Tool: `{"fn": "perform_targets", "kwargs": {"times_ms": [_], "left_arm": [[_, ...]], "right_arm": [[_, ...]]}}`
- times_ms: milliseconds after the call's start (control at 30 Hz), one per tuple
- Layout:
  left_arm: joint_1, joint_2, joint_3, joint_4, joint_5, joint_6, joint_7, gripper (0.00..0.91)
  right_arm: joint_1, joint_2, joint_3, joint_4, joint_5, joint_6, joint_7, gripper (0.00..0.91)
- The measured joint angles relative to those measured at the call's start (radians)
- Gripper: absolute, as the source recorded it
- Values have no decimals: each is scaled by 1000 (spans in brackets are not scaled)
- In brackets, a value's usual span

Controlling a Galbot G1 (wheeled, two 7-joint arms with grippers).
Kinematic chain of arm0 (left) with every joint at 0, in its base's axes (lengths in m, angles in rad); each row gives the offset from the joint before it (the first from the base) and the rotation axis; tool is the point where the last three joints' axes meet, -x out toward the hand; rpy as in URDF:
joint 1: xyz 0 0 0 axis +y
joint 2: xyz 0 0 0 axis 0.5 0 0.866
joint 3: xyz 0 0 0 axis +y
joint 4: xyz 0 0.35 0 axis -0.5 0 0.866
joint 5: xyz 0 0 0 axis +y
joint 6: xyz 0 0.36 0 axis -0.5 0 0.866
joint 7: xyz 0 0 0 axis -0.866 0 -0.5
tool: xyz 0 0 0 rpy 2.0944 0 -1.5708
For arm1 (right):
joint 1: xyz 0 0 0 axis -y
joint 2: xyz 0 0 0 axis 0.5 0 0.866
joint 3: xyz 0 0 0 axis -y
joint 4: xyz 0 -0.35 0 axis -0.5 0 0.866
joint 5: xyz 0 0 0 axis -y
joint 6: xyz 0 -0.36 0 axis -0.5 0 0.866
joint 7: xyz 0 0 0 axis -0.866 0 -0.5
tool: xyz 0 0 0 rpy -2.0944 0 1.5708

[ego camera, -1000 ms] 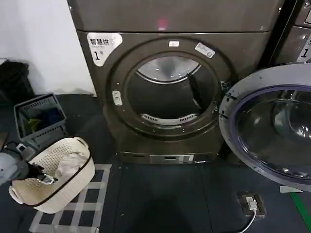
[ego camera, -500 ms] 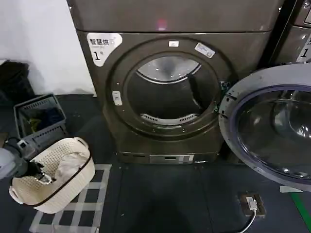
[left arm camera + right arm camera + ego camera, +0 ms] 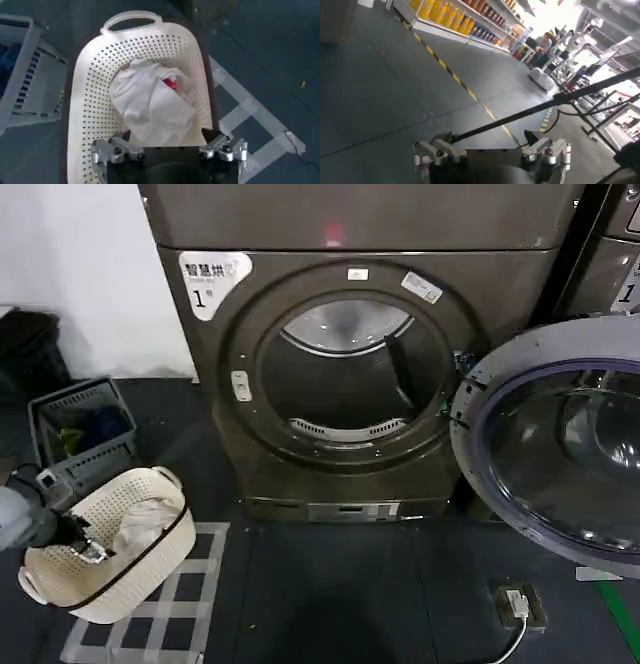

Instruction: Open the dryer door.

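**Door swung wide; both jaws free**

My left gripper (image 3: 169,149) has its jaws spread and empty, hanging over the near end of a white perforated laundry basket (image 3: 87,80). Crumpled white cloth (image 3: 150,102) with a bit of red in it lies in the basket, just ahead of my fingertips and not touching them. In the head view the same gripper (image 3: 88,549) sits low at my far left, at the basket's rim. A grey crate (image 3: 80,429) stands just beyond the basket.

My right gripper (image 3: 491,151) is also spread, holding nothing. Ahead of it: open floor, a thin dark rod crossing just past the fingertips, distant shelving with yellow goods.

Task status: the dryer door (image 3: 555,439) stands swung out on its right-side hinge, inner face and bluish rim toward me, well away from both grippers. The drum opening (image 3: 345,374) is fully exposed, round and dark. Judgement: opening is done; nothing of the task appears left.

Writing legible:
- White sticker (image 3: 210,279) upper left of the opening: Chinese characters, too small to read with confidence, and a large "1" below.
- Small label (image 3: 422,287) upper right of the opening: unreadable.
- A neighbouring machine at far right shows part of a similar sticker with "1".
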Motion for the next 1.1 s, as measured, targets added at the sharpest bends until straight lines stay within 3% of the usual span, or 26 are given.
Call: {"fn": "perform_targets", "kwargs": {"times_ms": [567, 1100], "left_arm": [[-4, -3, 0, 10, 2, 0, 4, 907], [-12, -3, 0, 22, 2, 0, 9, 907]], "right_arm": [[-5, 9, 1, 3, 4, -1, 10, 907], [4, 20, 25, -3, 22, -36, 44, 907]]}}
